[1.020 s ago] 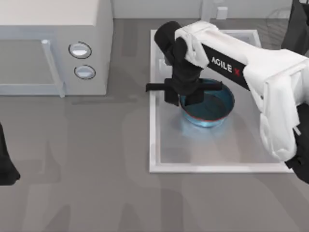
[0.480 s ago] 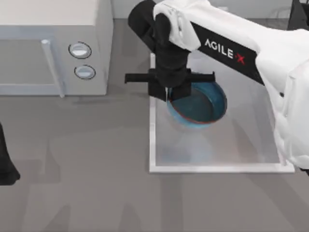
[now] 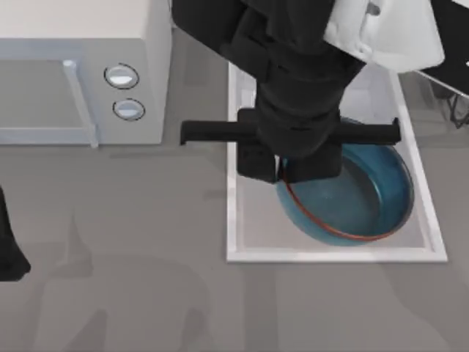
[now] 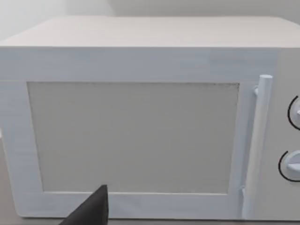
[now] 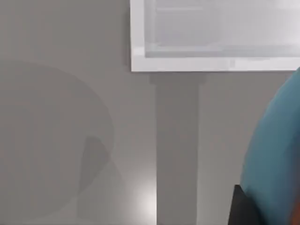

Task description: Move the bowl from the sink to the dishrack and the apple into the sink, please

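Teal-blue glossy bowl (image 3: 352, 198) with its thin reddish-brown rim hangs tilted over the white rectangular sink (image 3: 233, 220), toward the basin's 5 o'clock corner. My right end effector (image 3: 282, 170) is clamped on the bowl's rim at the bowl's 9 o'clock side, wrist pointing straight down, the right arm reaching in from 1 o'clock, raised close under the top camera. My left arm sits parked at the table's (image 3: 132, 293) 9 o'clock edge, facing the white boxy microwave (image 4: 140, 117).
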Controlling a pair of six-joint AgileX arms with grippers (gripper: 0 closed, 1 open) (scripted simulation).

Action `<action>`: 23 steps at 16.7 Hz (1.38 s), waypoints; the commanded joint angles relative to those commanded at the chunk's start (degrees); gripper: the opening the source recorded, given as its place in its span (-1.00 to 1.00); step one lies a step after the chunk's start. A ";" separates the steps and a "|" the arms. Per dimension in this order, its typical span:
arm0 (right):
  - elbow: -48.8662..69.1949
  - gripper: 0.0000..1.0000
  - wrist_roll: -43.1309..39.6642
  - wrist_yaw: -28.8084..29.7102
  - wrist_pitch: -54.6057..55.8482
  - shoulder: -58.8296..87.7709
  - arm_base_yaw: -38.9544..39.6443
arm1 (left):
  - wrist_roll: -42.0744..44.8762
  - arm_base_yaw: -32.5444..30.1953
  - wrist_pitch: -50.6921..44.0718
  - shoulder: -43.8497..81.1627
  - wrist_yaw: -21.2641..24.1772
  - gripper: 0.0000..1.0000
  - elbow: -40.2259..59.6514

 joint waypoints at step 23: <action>-19.34 -1.00 -18.11 -17.66 34.16 -19.68 -30.22 | 0.00 0.00 0.00 0.00 0.00 1.00 0.00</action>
